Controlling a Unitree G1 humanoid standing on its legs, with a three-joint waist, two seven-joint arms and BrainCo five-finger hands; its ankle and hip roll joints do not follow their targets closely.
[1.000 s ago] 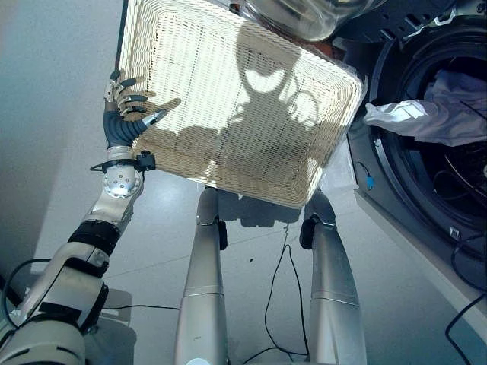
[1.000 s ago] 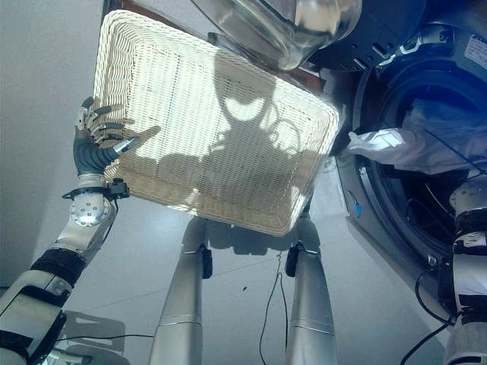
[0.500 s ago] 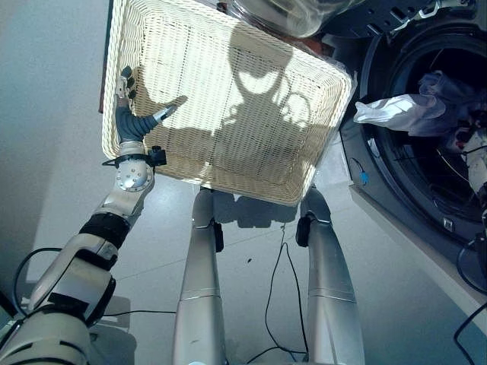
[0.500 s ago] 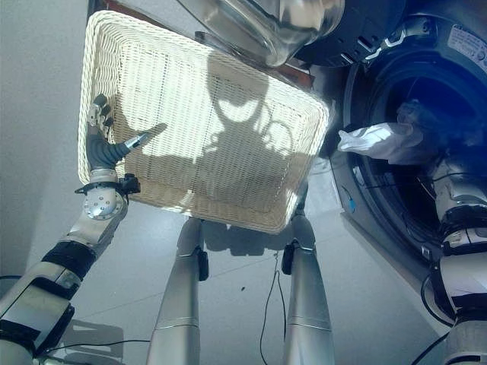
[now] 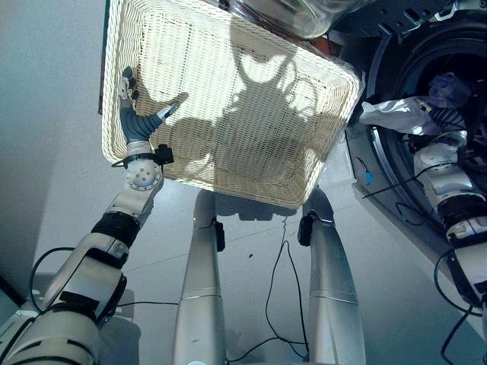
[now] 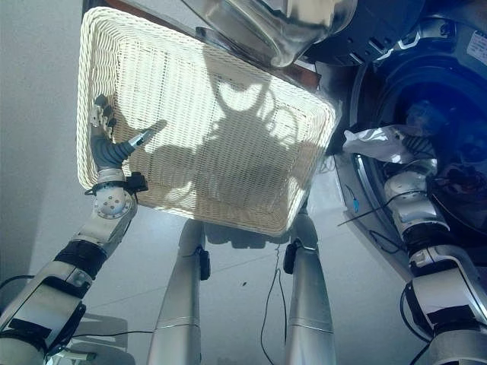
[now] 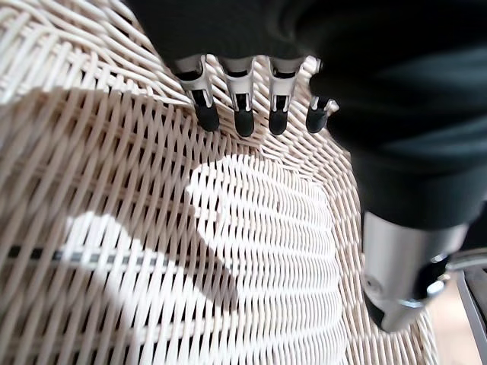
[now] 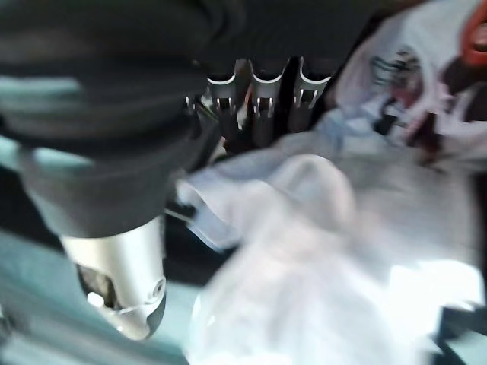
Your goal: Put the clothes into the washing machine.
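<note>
The pale wicker basket (image 5: 251,190) stands tilted in front of me and holds no clothes. My left hand (image 5: 135,120) is open inside it by its left wall, fingers (image 7: 243,110) along the weave and thumb pointing inward. At the right is the washing machine's dark drum opening (image 5: 464,53). A white garment (image 5: 392,114) hangs out over the drum's lip, with greyish clothes behind it. My right hand (image 5: 443,128) reaches up to that garment; its straight fingers (image 8: 262,114) lie against the pale cloth (image 8: 319,228), and the thumb is apart.
The washer's open glass door (image 5: 304,15) hangs above the basket's far edge. A red and dark piece of clothing (image 8: 475,30) lies deeper in the drum. Grey floor spreads to the left of the basket and below it.
My right arm has come up at the right and reached the white garment at the drum's mouth. My left hand has barely moved.
</note>
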